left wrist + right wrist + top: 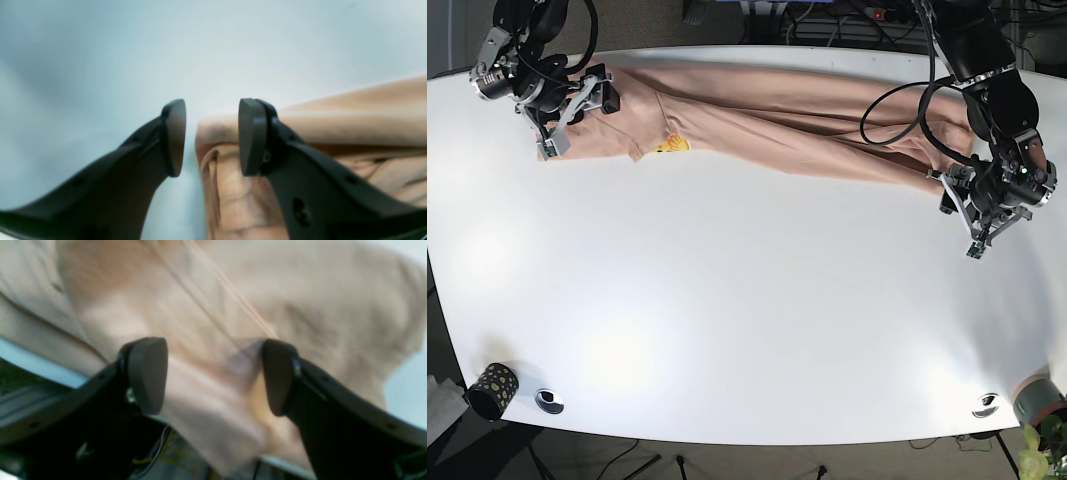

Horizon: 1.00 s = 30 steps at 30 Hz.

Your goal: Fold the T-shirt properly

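T-shirt: a peach-beige cotton T-shirt (767, 120) lies stretched in a long band along the far edge of the white counter (747, 300), a small yellow print near its left end
Left tool: the black left tool (211, 136) stands released, jaws parted, one finger over bare counter, the other over the folded shirt corner; nothing is held
Right tool: the black right tool (213, 375) is spread wide above blurred shirt cloth; contact with the fabric cannot be told
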Available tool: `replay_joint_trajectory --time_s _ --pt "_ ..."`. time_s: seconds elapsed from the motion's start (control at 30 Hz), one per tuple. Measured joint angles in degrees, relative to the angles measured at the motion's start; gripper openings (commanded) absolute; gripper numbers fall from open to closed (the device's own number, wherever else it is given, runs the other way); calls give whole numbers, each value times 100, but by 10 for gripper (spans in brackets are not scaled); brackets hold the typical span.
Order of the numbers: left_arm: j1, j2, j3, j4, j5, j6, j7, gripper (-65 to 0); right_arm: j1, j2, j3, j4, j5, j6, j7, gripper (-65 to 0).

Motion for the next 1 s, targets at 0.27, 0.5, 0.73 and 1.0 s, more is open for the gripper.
replay_joint_trajectory --time_s 0.27,0.5,0.73,1.0 --pt "-302 -136 26 -957 -24 7 -227 -408 -15 13 -11 -142 -33 0 125 -220" --pt "-321 -210 35 -1626 -105 15 -509 -408 -2 15 -13 -144 -31 -2 151 -220" --pt "-348 -315 37 -1781 -166 15 -568 -486 -2 13 -11 -144 -48 -2 144 -220" --pt "-348 -304 9 -1759 -142 15 -566 -650 31 13 -11 -144 -50 -2 146 -220"
